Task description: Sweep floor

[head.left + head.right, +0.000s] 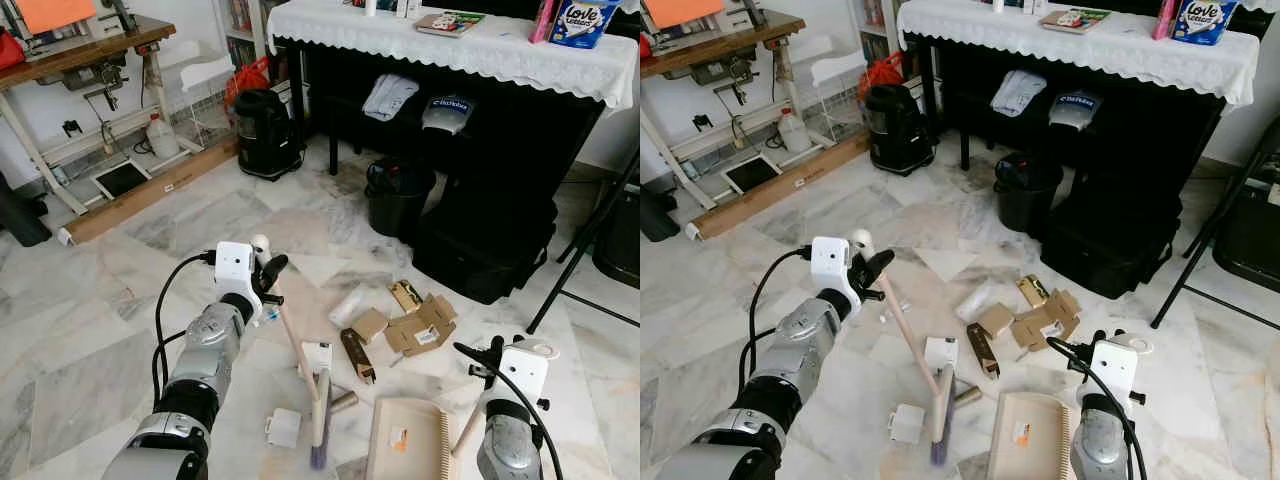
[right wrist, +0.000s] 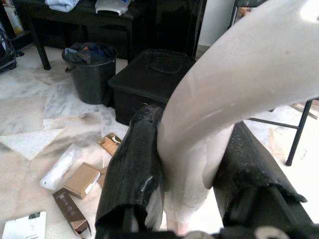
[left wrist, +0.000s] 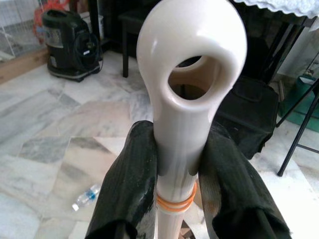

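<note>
My left gripper (image 1: 268, 268) is clamped on the top of the broom handle (image 1: 290, 335), just below its looped end; holding that high, I judge, gives reach and leverage so the brush head (image 1: 320, 425) can work the floor ahead of me. The wrist view confirms it: both black fingers (image 3: 132, 184) press the cream shaft from either side, above an orange band. The handle slants down and away from the gripper to the brush head, which rests on the marble floor (image 1: 90, 330) near a white box (image 1: 284, 427). My right gripper (image 1: 478, 372) is closed around the dustpan handle (image 2: 214, 124), with the dustpan (image 1: 405, 440) flat on the floor just right of the brush, mouth toward it, presumably to receive debris. The litter, cardboard boxes (image 1: 420, 325) and a clear wrapper (image 1: 350, 305), lies beyond both tools, near but not touching them.
</note>
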Motion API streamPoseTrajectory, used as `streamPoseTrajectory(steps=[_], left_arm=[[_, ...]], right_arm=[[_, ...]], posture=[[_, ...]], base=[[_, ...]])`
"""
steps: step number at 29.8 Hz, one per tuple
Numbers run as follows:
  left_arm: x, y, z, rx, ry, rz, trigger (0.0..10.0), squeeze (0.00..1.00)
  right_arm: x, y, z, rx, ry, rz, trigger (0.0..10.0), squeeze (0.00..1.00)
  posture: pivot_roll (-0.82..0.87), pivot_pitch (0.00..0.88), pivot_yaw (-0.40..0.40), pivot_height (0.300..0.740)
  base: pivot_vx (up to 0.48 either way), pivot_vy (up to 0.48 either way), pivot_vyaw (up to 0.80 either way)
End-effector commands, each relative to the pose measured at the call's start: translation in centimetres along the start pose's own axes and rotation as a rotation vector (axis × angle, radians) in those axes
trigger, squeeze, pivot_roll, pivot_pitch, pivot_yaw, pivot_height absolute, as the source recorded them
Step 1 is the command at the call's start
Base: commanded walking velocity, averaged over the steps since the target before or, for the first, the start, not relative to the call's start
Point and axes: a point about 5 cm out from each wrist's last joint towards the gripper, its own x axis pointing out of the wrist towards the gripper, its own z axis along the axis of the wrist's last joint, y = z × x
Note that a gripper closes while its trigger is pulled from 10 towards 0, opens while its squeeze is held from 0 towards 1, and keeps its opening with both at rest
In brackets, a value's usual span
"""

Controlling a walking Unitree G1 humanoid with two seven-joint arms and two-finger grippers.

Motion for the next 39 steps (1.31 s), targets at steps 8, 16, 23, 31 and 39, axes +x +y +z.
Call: streamPoseTrajectory(steps=[8, 16, 23, 31, 39], left_arm=[[0.1, 0.6, 2.3, 0.077, -0.129, 0.039, 10.0, 0.00], [0.1, 0.3, 1.8, 0.168, -0.123, 0.056, 10.0, 0.00], [-0.4, 0.3, 0.6, 0.220, -0.103, 0.062, 10.0, 0.00], [-0.6, 0.4, -0.1, 0.245, -0.073, 0.064, 10.0, 0.00], [-0.8, 0.3, -0.7, 0.240, -0.072, 0.061, 10.0, 0.00]], right_arm=[[-0.3, 0.4, -0.5, 0.003, 0.032, 0.016, 10.0, 0.00], [-0.3, 0.4, -0.5, 0.006, 0.028, 0.013, 10.0, 0.00], [-0.3, 0.4, -0.5, 0.008, 0.027, 0.010, 10.0, 0.00], [-0.3, 0.3, -0.4, 0.007, 0.024, 0.011, 10.0, 0.00], [-0.2, 0.2, -0.4, 0.007, 0.023, 0.013, 10.0, 0.00]], posture=[[-0.09, 0.000, 0.063, 0.740], [-0.10, 0.000, 0.065, 0.740], [-0.10, 0.000, 0.066, 0.740], [-0.10, 0.000, 0.064, 0.740], [-0.11, 0.000, 0.064, 0.740]], base=[[0.000, 0.000, 0.00], [0.000, 0.000, 0.00], [0.000, 0.000, 0.00], [0.000, 0.000, 0.00], [0.000, 0.000, 0.00]])
